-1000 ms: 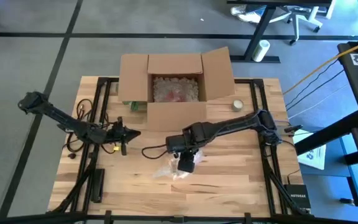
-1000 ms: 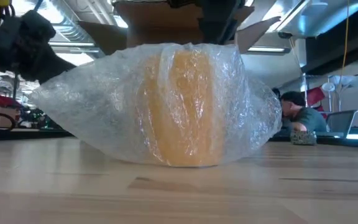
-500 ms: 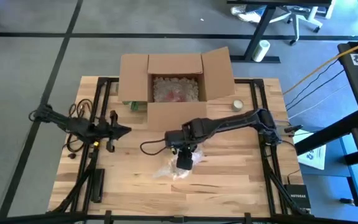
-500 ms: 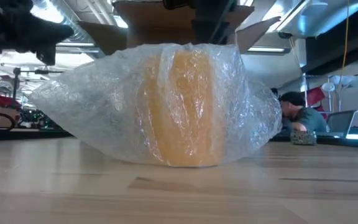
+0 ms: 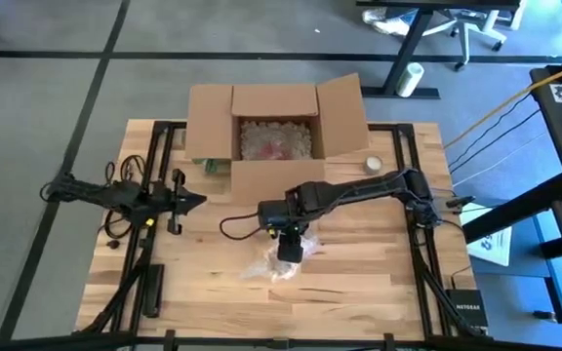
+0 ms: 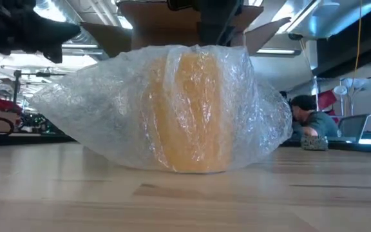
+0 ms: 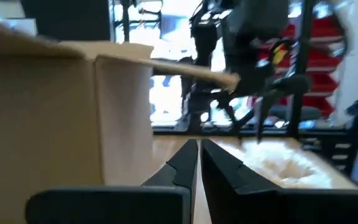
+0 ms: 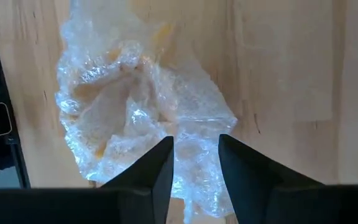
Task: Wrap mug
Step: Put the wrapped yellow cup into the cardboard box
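The mug [image 6: 189,109], yellow and swathed in bubble wrap [image 6: 89,103], stood on the wooden desk [image 5: 369,263] toward its front edge, a little left of centre in the high view, with loose ends of wrap spreading out to either side of it. The right gripper [image 5: 289,252] hung directly over the bundle, pointing down; in its wrist view the fingers [image 8: 151,168] were a little apart above the crumpled top of the wrap, and whether they touched it could not be told. The left gripper [image 5: 185,203] lay low over the left side of the desk, well apart from the mug, its fingers [image 7: 185,165] drawn together with only a thin slit between them and nothing held. Behind the bundle an open cardboard box [image 5: 276,141] sat at the back of the desk with its flaps folded outward and bubble wrap with something red inside; its front wall stood close behind the right arm's forearm. A roll of tape [image 5: 372,164] lay just beside the box's right flap, and a small green thing [image 5: 210,165] rested at the box's left front corner. A black cable [image 5: 237,229] looped out in the air from the right arm's wrist. In the low view a person [image 6: 308,119] sat in the room beyond the desk.
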